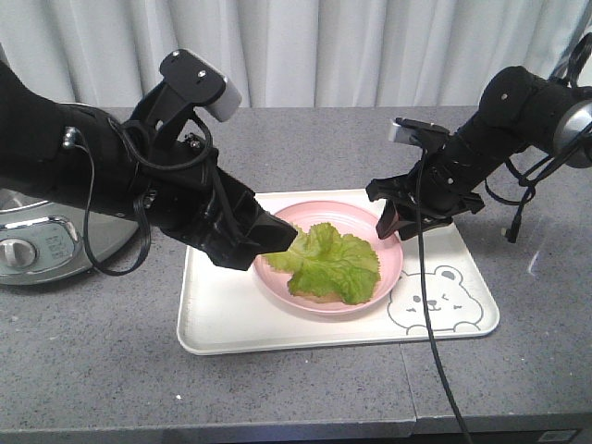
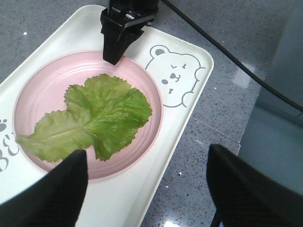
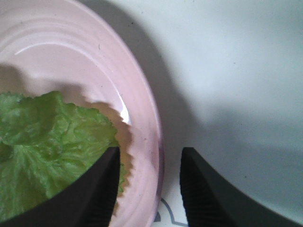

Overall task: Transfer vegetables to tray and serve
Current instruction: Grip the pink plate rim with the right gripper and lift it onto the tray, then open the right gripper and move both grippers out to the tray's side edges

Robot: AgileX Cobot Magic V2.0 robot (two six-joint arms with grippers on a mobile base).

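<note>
One green lettuce leaf (image 1: 331,264) lies on a round pink plate (image 1: 393,264). The plate stands on the cream-white tray (image 1: 222,314), which has a bear drawing. My left gripper (image 1: 277,239) is open and empty. It hovers at the plate's left edge, by the leaf's tip. In the left wrist view the leaf (image 2: 94,118) lies ahead of the wide-open left gripper (image 2: 149,189). My right gripper (image 1: 388,220) is open. Its fingers straddle the plate's right rim (image 3: 149,142), one finger (image 3: 102,189) over the leaf's edge (image 3: 42,142) and the other over the tray (image 3: 227,71).
A silver cooker (image 1: 37,240) stands at the left on the grey countertop (image 1: 305,398). A black cable (image 1: 435,351) hangs from the right arm across the tray's right end and over the counter's front edge. A curtain hangs behind.
</note>
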